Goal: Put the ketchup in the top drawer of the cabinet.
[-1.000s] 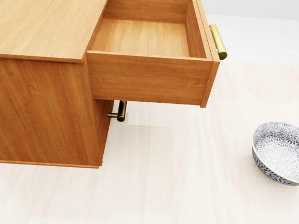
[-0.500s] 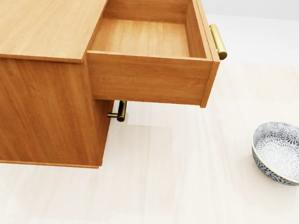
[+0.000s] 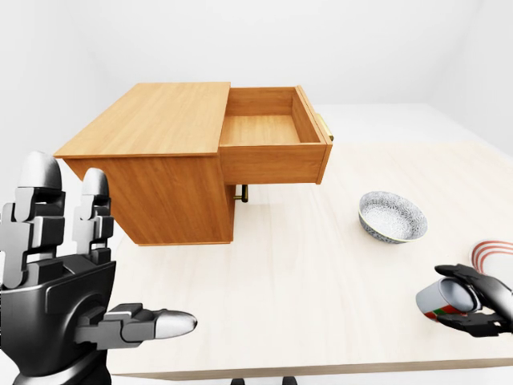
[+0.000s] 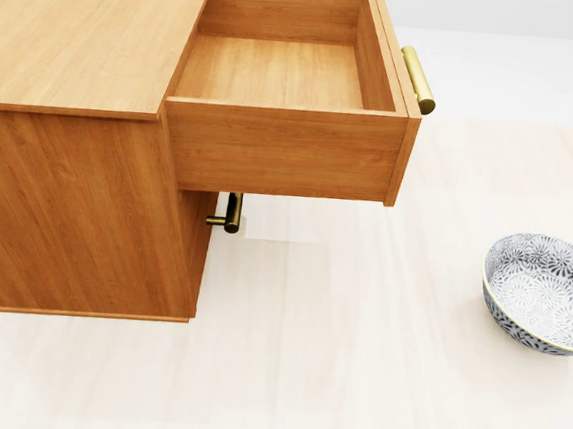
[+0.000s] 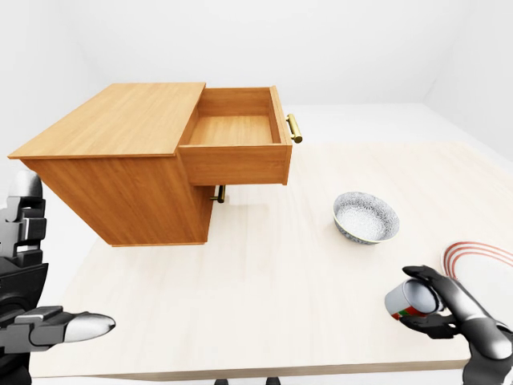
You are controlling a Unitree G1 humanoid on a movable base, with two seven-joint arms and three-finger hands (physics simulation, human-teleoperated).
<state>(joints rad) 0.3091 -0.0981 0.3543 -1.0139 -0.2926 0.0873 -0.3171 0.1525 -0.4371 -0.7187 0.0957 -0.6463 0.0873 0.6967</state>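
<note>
The ketchup (image 3: pixel 446 300), a small white bottle with a red and green label, lies tilted in my right hand (image 5: pixel 417 295), whose fingers close round it just above the table's near right edge in the eye views. The wooden cabinet (image 4: pixel 82 26) stands at the left, its top drawer (image 4: pixel 282 149) pulled out fully and bare inside, brass handle (image 4: pixel 418 79) at the right end. My left hand (image 3: pixel 104 265) is raised at the bottom left of the left-eye view, open, fingers spread, holding nothing. Neither hand shows in the head view.
A patterned grey bowl (image 4: pixel 546 292) sits on the pale table to the right of the cabinet. A red-ringed plate (image 5: pixel 485 255) lies at the right edge, beyond my right hand. The lower drawer's brass handle (image 4: pixel 231 213) shows beneath the open drawer.
</note>
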